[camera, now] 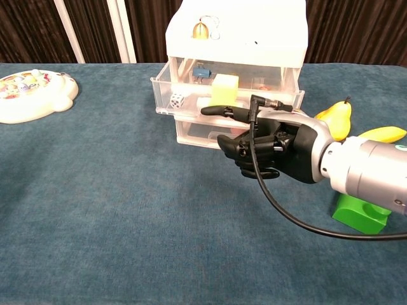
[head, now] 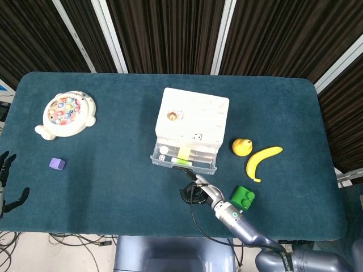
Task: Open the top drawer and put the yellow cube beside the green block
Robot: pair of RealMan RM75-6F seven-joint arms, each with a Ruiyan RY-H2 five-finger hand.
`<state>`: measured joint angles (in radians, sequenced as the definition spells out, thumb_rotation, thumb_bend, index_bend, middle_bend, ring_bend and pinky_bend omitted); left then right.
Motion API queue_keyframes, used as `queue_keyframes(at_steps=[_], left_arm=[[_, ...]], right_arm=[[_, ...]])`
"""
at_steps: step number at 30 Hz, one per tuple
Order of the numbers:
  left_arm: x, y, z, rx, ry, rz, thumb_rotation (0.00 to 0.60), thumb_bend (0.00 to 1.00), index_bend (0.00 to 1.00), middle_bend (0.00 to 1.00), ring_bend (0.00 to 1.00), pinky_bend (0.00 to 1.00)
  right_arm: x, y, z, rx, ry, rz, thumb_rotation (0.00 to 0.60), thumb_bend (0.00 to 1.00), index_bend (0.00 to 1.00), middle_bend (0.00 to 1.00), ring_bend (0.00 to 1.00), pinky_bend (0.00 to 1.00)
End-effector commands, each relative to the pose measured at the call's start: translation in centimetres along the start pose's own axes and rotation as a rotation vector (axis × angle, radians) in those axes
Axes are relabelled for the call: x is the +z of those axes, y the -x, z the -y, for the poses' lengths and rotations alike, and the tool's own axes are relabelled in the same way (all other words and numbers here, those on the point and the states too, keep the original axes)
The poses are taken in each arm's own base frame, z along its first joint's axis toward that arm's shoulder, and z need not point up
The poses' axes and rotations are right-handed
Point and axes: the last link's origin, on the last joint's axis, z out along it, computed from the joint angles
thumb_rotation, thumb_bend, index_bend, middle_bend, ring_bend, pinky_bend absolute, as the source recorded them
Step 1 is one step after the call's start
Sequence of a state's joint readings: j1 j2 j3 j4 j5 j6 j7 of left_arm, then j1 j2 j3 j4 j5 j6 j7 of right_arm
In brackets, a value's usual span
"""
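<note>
The white drawer unit (head: 193,116) stands mid-table, its clear top drawer (head: 182,165) pulled partly out. Inside that drawer sits the yellow cube (head: 184,153) (camera: 224,89), next to a white die (camera: 177,99). My right hand (head: 195,191) (camera: 273,145) is just in front of the drawer, one finger stretched along its front rim and hooked on it, the others curled in. The green block (head: 243,198) (camera: 357,214) lies on the cloth to the right of that hand. My left hand (head: 5,182) hangs at the far left edge with its fingers apart, holding nothing.
A yellow pear (head: 242,147) and a banana (head: 262,160) lie right of the drawer unit. A round fishing toy (head: 65,114) and a purple cube (head: 57,164) are at the left. A black cable (camera: 299,219) loops from my right hand.
</note>
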<state>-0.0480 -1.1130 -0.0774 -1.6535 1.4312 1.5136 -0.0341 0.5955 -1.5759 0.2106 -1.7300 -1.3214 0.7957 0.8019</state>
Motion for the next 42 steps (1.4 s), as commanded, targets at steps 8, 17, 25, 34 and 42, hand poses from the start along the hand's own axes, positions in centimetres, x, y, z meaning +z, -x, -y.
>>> queue_keyframes(at_steps=[8,17,25,34,42], left_arm=[[0.0,0.0,0.0,0.000,-0.001,-0.001,0.600,0.32,0.00,0.00,0.00,0.00],[0.0,0.0,0.0,0.000,-0.003,-0.001,0.600,0.32,0.00,0.00,0.00,0.00],[0.0,0.0,0.0,0.000,-0.001,0.001,0.600,0.32,0.00,0.00,0.00,0.00],[-0.1,0.0,-0.1,-0.003,0.001,0.001,0.600,0.32,0.00,0.00,0.00,0.00],[-0.1,0.0,-0.1,-0.004,0.000,0.001,0.600,0.32,0.00,0.00,0.00,0.00]], right_arm=[[-0.4,0.3,0.0,0.000,-0.007,0.008,0.600,0.64,0.11,0.96,1.00,1.00],[-0.7,0.2,0.0,0.003,-0.011,0.005,0.600,0.64,0.11,0.96,1.00,1.00],[-1.8,0.2,1.2,-0.033,-0.046,0.012,0.600,0.64,0.11,0.96,1.00,1.00],[-2.9,-0.4,3.1,-0.111,-0.068,-0.004,0.600,0.62,0.11,0.96,1.00,1.00],[-3.1,-2.2,5.1,-0.249,-0.025,-0.037,0.600,0.44,0.11,0.96,1.00,1.00]])
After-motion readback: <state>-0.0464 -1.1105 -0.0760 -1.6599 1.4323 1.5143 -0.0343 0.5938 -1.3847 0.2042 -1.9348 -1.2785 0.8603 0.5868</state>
